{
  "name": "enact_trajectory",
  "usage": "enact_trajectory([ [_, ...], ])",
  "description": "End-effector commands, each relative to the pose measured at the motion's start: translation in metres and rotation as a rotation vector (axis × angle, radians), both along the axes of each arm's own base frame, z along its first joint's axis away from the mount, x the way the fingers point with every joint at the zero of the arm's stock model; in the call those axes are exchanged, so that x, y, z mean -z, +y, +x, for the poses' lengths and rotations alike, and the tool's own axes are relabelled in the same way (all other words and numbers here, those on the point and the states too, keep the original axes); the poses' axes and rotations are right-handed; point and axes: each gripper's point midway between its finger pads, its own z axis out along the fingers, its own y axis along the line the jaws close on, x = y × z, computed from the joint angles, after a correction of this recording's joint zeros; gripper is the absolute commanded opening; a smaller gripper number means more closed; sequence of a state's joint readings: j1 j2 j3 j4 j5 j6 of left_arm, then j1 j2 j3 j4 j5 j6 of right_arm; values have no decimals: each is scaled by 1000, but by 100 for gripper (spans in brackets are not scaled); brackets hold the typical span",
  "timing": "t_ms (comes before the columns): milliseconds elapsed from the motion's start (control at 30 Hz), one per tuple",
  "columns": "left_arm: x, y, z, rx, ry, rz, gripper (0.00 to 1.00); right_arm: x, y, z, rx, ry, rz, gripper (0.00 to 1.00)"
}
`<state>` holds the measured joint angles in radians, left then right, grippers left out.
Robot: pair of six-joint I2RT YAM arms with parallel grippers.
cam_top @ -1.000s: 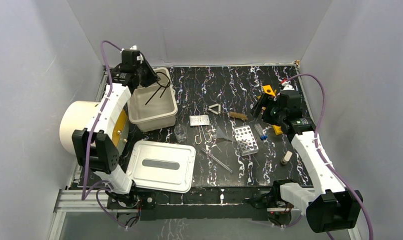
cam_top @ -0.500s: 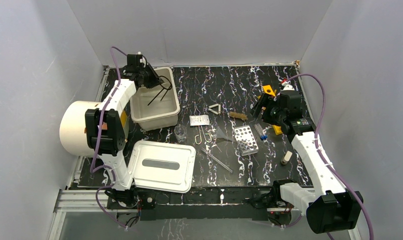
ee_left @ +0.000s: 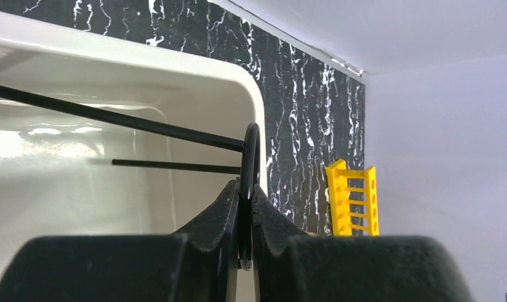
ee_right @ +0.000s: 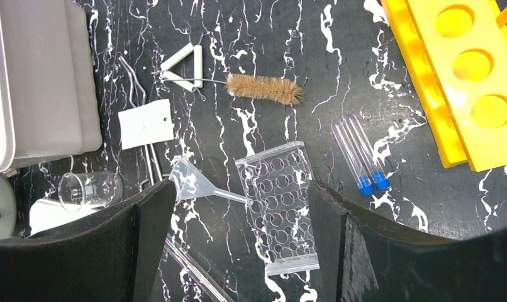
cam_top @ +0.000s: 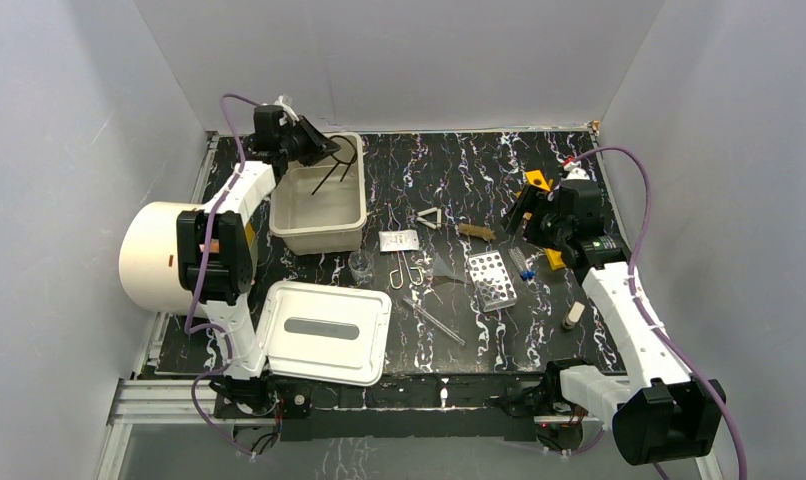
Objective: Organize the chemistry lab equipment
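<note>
My left gripper (cam_top: 314, 150) is shut on a black tripod stand (cam_top: 335, 170) at the back of the cream bin (cam_top: 282, 222). In the left wrist view its fingers (ee_left: 245, 189) pinch the stand's ring (ee_left: 251, 143), and two legs reach out over the bin (ee_left: 254, 100). My right gripper (cam_top: 524, 215) hangs open above the table. In the right wrist view its fingers (ee_right: 241, 184) straddle the perforated rack (ee_right: 279, 201), with nothing held. Two blue-capped vials (ee_right: 361, 154) lie beside the yellow tube rack (ee_right: 465, 82). A glass beaker (cam_top: 360, 264), silver wire tongs (cam_top: 407, 272) and glass rods (cam_top: 434, 320) lie mid-table.
The bin's lid (cam_top: 321, 332) lies at the front left, beside a big cream cylinder (cam_top: 159, 255). A brush (ee_right: 263, 88), a clay triangle (ee_right: 185, 66), a white plate (ee_right: 146, 123) and a clear funnel (ee_right: 191, 179) lie mid-table. A cork (cam_top: 573, 316) sits near the right arm.
My left gripper has swung right along the bin's back with the black tripod stand in it, and the bin has shifted a little to the right. The right arm has not moved.
</note>
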<state>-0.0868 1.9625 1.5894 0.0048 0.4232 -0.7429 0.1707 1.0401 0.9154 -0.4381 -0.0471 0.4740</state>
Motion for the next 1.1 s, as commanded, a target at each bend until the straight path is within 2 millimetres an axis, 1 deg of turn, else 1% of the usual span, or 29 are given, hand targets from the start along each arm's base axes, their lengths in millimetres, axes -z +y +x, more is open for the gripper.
enact_trajectory([
  [0,-30,0,5,41,-117,-77,0,-20,0,15,12,-75,3,85],
  [200,-10,21,-7,-25,-62,-66,0,-17,1,15,19,-67,9,85],
  [333,1,30,-12,-56,-67,-43,12,-16,3,17,14,-59,21,84],
  [400,4,32,-14,-46,-78,-27,17,-16,5,18,10,-57,27,84],
  [467,5,35,-15,-56,-75,-4,24,-16,6,18,6,-54,30,83],
  [533,0,42,-15,-90,-83,29,29,-18,6,18,6,-56,32,83],
  [567,-2,46,-15,-105,-84,48,29,-19,6,18,5,-61,35,83],
  [600,-4,53,-15,-137,-78,81,31,-21,7,17,3,-71,39,83],
  [667,-8,70,-18,-199,-51,163,45,-22,7,16,6,-82,49,82],
  [733,-14,78,-21,-228,-24,212,53,-23,8,16,4,-83,58,82],
  [767,-17,86,-22,-262,-4,250,61,-22,9,16,3,-79,63,82],
  [800,-16,95,-23,-297,19,288,65,-22,10,16,2,-79,67,82],
  [867,-23,95,-27,-282,6,321,66,-22,11,15,-4,-69,70,82],
  [933,-44,91,-32,-259,-32,341,67,-18,12,16,-18,3,45,80],
  [967,-50,91,-35,-256,-43,353,69,-15,12,16,-24,31,37,79],
  [1000,-56,90,-37,-251,-53,363,73,-10,13,16,-32,58,31,78],
  [1033,-71,87,-46,-226,-70,376,77,-11,17,18,-63,49,36,77],
  [1067,-76,85,-50,-215,-77,378,80,-15,19,18,-76,25,42,77],
])
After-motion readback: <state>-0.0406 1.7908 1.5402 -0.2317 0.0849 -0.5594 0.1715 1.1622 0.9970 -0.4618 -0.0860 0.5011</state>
